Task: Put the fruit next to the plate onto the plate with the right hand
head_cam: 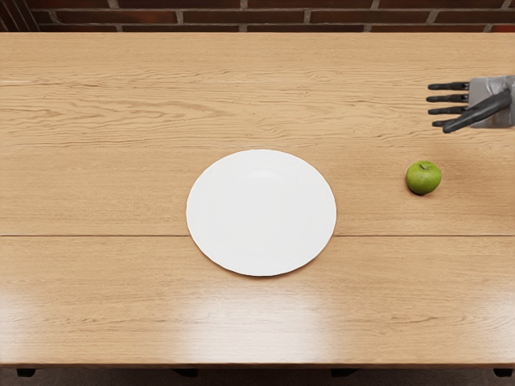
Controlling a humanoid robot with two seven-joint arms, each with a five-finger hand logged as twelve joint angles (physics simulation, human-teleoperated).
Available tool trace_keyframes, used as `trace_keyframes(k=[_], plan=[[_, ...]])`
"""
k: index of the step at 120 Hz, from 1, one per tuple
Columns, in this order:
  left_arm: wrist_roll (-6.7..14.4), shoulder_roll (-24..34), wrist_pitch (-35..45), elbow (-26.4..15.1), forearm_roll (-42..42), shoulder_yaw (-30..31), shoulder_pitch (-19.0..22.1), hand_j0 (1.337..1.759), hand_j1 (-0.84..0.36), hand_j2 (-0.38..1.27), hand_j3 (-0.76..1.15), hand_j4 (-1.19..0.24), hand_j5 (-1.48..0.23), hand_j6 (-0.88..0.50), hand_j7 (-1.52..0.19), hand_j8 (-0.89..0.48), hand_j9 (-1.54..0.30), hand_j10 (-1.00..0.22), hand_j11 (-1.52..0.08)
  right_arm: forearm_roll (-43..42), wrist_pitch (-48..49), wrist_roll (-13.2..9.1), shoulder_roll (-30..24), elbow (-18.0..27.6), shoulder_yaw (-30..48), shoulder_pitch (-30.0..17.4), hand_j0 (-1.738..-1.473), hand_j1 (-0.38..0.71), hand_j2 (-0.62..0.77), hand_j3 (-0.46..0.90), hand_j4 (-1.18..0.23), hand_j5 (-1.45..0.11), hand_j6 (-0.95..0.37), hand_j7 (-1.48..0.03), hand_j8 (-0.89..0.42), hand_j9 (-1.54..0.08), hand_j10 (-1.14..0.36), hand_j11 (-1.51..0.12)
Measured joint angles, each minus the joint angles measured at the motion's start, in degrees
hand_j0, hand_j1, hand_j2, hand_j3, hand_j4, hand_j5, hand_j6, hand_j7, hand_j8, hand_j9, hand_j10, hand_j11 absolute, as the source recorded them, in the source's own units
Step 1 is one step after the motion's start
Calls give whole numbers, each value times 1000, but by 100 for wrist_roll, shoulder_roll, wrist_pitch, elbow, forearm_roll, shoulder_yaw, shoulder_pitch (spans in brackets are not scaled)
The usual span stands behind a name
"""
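One small green apple [424, 177] sat on the light wooden table [96, 161], to the right of the round white plate [261, 212] and apart from it. The robot's grey right hand [475, 103] hovered beyond the fruit, fingers stretched straight and spread, holding nothing. Round and free to roll, the apple risked skittering away if a fingertip nudged it before the grip closed.

Green apple [423, 177], white plate [261, 212], light wood-grain table [96, 161], red brick wall [241, 14]
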Motion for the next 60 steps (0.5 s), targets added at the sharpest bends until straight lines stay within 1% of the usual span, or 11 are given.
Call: trace_keyframes(k=[10, 18, 29, 44, 50, 60], plan=[[0, 0, 0, 0, -2, 0, 0, 1658, 337, 2, 0, -10, -13, -10, -13, -10, -13, -10, -13, -6, 0, 0, 52, 45, -6, 6, -1658, -349, -1, 0, 0, 0, 2, 0, 2, 0, 1, 0], [0, 0, 0, -1, 0, -1, 0, 1658, 337, 2, 0, -10, -13, -10, -13, -10, -13, -10, -13, -3, 0, 0, 29, 259, -12, -2, -1658, -349, -1, 0, 0, 0, 2, 0, 2, 0, 1, 0], [-1, 0, 0, -1, 0, 0, 0, 1658, 337, 2, 0, -10, -13, -10, -13, -10, -13, -10, -13, -1, 0, 0, 2, 410, 47, 37, -1658, -349, -1, 0, 0, 0, 2, 0, 2, 0, 1, 0], [0, 0, 0, -1, 0, 1, 0, 1658, 337, 2, 0, -10, -13, -10, -13, -10, -13, -10, -13, -49, 0, 0, -80, 902, 34, 185, -1658, -349, -1, 0, 0, 0, 2, 0, 1, 0, 1, 0], [0, 0, 0, 1, 1, 2, 0, 1658, 337, 2, 0, -10, -13, -10, -13, -10, -13, -10, -13, -205, 0, 0, -322, 1332, 33, 201, -1658, -346, -1, 0, -2, -2, -1, -3, -1, -3, -1, -3], [0, 0, 0, 1, 1, 2, 0, 1658, 337, 2, 0, -10, -13, -10, -13, -10, -13, -10, -13, -585, 0, 0, -1115, 2634, 51, 216, -1658, -343, -2, 0, -5, -6, -4, -6, -4, -6, -4, -6]])
